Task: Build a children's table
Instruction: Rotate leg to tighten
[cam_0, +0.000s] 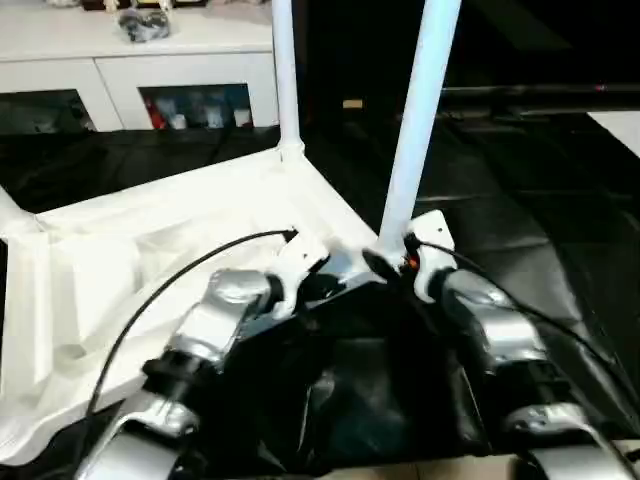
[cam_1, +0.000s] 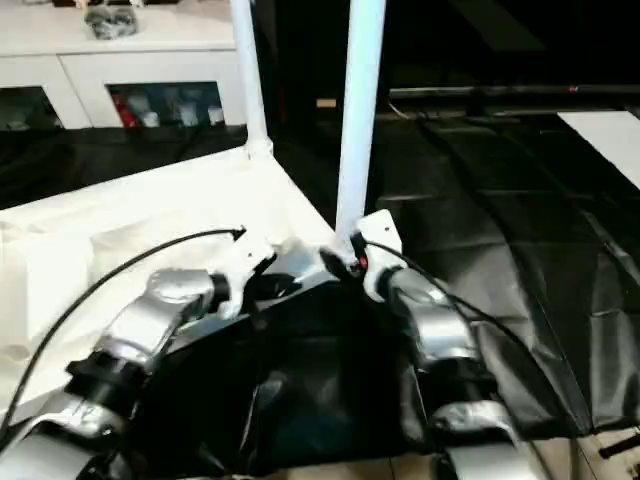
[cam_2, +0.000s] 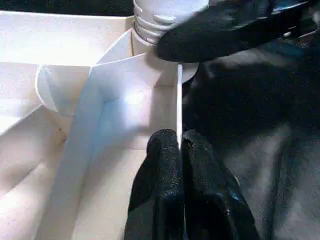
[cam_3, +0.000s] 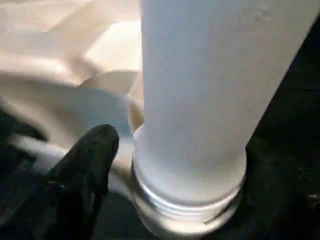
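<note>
Left fingers (cam_2: 181, 165) pinched on white ribbed tabletop (cam_0: 150, 250) rim, right fingers open.

The two head cameras are looking forward and down over both silver forearms, sitting a small step apart, so the right eye is showing everything shifted toward 9 o'clock. Both are taking in the upturned tabletop (cam_0: 150, 250), the near leg (cam_0: 415, 120), the far leg (cam_1: 248, 75) and the white cabinet (cam_0: 130, 60) at 11 o'clock. The left wrist camera is looking along the left gripper (cam_2: 179, 165) at very close range toward the tabletop's corner socket. The right wrist camera is pressing in closer still, facing the near leg's threaded base, a spot the left wrist view is sharing
</note>
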